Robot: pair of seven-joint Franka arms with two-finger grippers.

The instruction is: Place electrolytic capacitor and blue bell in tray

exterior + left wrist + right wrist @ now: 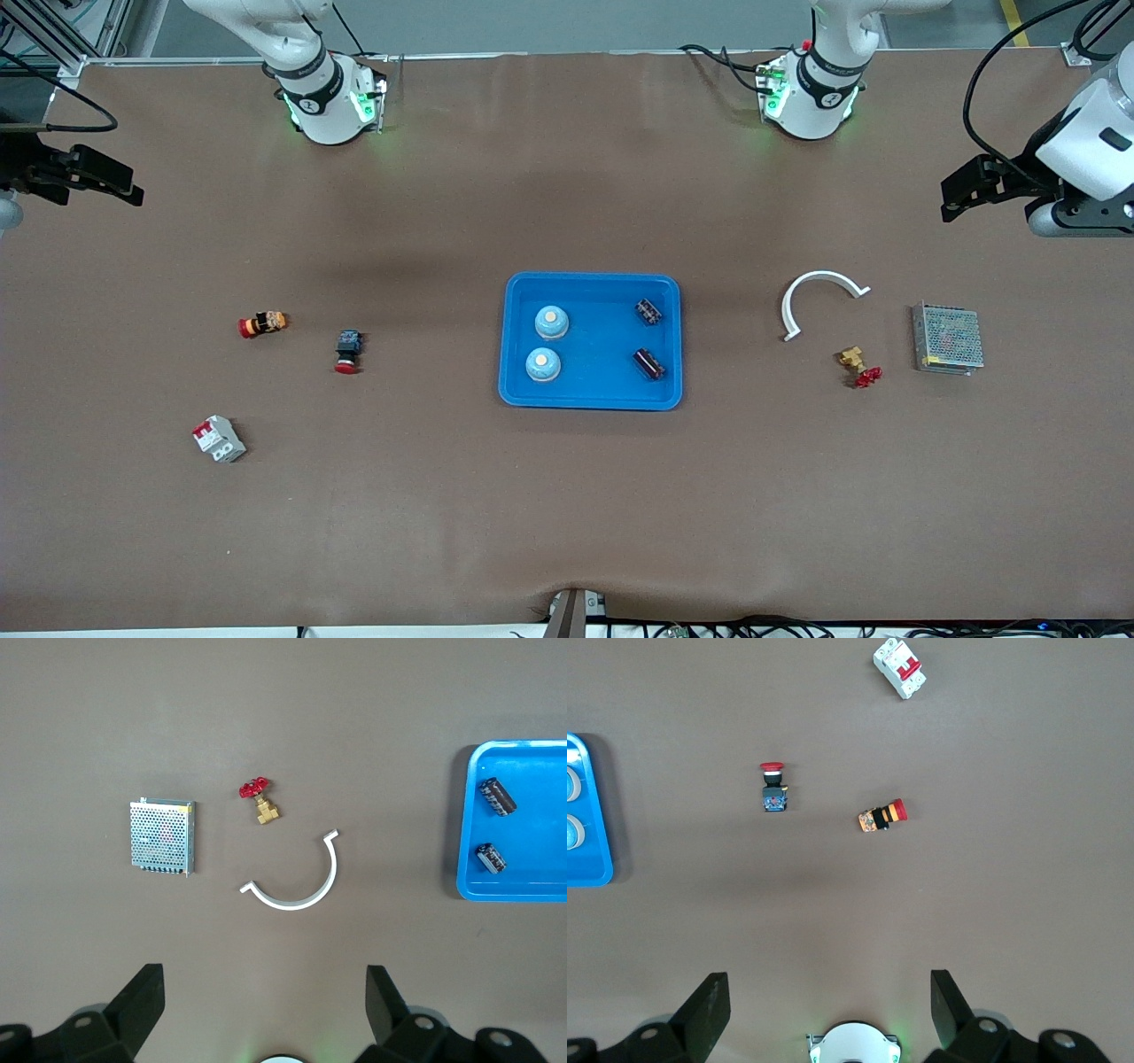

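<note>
**Kid:** Where are your pincers?

**Robot:** My left gripper (961, 190) hangs in the air over the table's edge at my left arm's end. My right gripper (111, 182) hangs over the edge at my right arm's end. Both arms are waiting. On each one the fingers are spread wide and hold nothing. You can see the left fingers (142, 997) and the right fingers (704, 1005) far apart in my wrist views.

**Kid:** Where is the tray?

**Robot:** The blue tray (592, 399) sits in the middle of the table. Two blue bells are inside it, toward my right arm's end. One blue bell (551, 322) stands farther from the front camera. The other blue bell (543, 364) stands nearer to it. They are close but not touching.

**Kid:** And the little dark cans?

**Robot:** Those are electrolytic capacitors. Both lie in the tray toward my left arm's end. One capacitor (649, 311) is farther from the camera, the other capacitor (649, 363) is nearer.

**Kid:** What else is out?

**Robot:** Near my left arm's end lie a white curved clip (819, 297), a brass valve with a red handle (859, 365) and a metal mesh box (948, 338). Near my right arm's end lie an orange and red push button (263, 324), a black and red push button (348, 351) and a white circuit breaker (219, 439).
</note>
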